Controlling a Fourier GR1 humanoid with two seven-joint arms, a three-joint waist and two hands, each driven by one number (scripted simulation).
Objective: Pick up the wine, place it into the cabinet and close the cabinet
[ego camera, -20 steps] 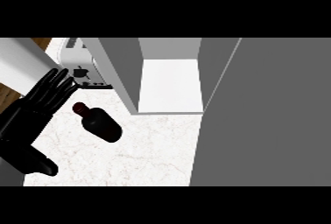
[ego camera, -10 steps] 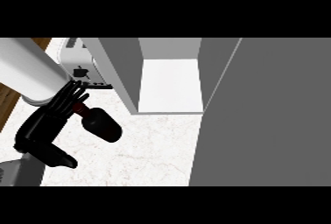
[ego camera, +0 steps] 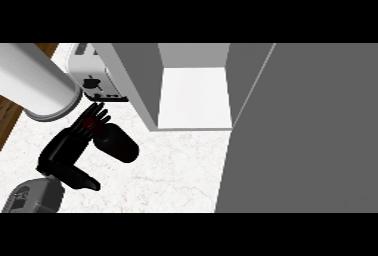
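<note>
wine bottle [ego camera: 118, 144] neck visible at left hand [ego camera: 68, 150], contact unclear

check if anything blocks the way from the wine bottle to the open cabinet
Nothing visible does: bare marble counter lies between the dark wine bottle, standing by the left hand, and the open grey cabinet's white shelf.

One head view looks steeply down onto the counter [ego camera: 177, 170].

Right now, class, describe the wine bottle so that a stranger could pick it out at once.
Start at the open cabinet on the marbled counter. Just left of its front stands the wine bottle, upright. It is the only dark, rounded thing there, with the left hand at its neck, unlike the white toaster behind.
</note>
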